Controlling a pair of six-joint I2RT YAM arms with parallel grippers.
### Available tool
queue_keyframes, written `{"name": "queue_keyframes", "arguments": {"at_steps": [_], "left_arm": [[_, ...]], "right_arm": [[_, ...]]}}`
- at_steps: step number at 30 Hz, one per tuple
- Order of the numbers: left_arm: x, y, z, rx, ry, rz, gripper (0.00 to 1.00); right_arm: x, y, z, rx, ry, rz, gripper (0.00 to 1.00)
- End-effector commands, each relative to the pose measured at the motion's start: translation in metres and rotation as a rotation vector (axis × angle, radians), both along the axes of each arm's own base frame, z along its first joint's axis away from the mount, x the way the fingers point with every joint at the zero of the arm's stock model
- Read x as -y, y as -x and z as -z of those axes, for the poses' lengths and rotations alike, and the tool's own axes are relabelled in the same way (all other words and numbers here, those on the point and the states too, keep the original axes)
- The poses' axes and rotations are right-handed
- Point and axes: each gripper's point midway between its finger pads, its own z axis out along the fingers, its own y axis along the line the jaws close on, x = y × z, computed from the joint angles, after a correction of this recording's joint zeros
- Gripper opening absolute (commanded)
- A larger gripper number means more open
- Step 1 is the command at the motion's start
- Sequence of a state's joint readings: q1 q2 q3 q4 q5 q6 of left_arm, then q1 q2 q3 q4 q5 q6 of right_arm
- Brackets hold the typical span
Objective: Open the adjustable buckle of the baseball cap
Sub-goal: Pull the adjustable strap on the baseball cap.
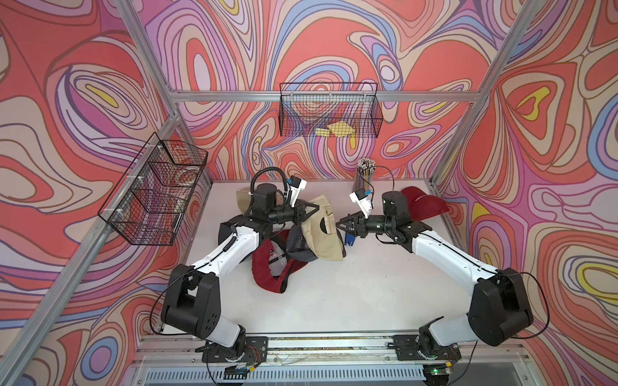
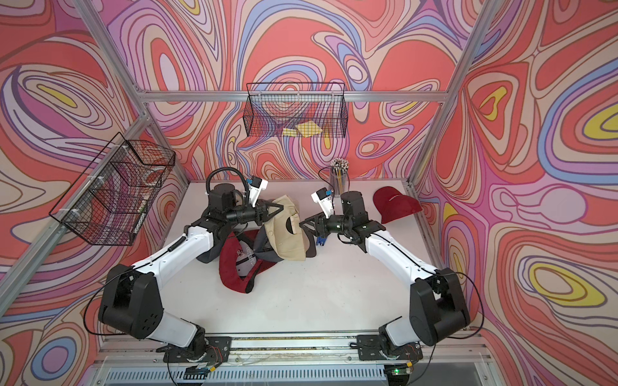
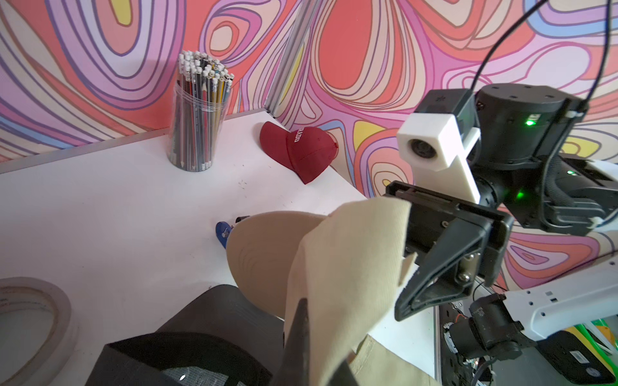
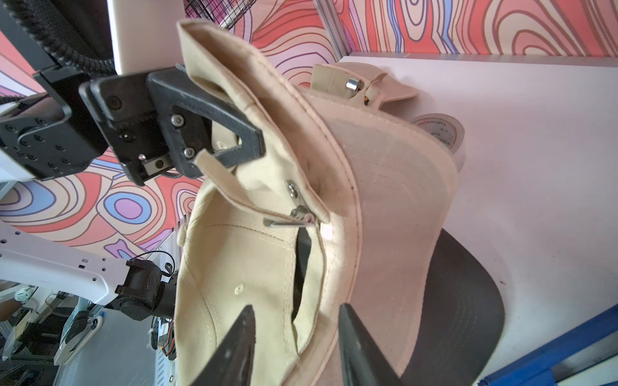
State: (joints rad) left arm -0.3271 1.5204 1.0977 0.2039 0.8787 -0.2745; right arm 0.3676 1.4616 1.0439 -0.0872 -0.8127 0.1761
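1. the beige cap (image 1: pixel 322 239) is held up over the middle of the surface (image 1: pixel 351 294), with its brim over a dark cap (image 1: pixel 296 249).
2. the left fingers (image 1: pixel 314 209) are clamped together on the beige cap's rear fabric, beside the strap.
3. the right fingers (image 1: pixel 341 223) are spread apart, with the beige cap's rear rim between them; contact cannot be told.
4. the metal buckle (image 4: pixel 299 214) is seen on the strap, at the rear opening.
5. a red cap (image 1: pixel 423 204) is laid at the far right corner.
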Motion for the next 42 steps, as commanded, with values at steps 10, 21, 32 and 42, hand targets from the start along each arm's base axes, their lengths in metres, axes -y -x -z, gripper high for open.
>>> {"name": "queue_keyframes", "arguments": {"at_steps": [10, 21, 32, 42], "left_arm": [[0.012, 0.01, -0.025, 0.05, 0.101, 0.124, 0.0], [0.016, 0.011, -0.019, 0.02, 0.092, 0.138, 0.0], [0.022, 0.016, -0.018, 0.008, 0.095, 0.166, 0.0], [0.021, 0.012, -0.013, 0.002, 0.069, 0.133, 0.08]], "right_arm": [[-0.005, 0.007, 0.003, 0.041, -0.033, -0.071, 0.36], [-0.006, 0.008, 0.002, 0.047, -0.045, -0.08, 0.34], [-0.004, 0.002, 0.004, 0.053, -0.044, -0.05, 0.3], [-0.005, 0.007, -0.001, 0.079, -0.063, -0.067, 0.01]]}}
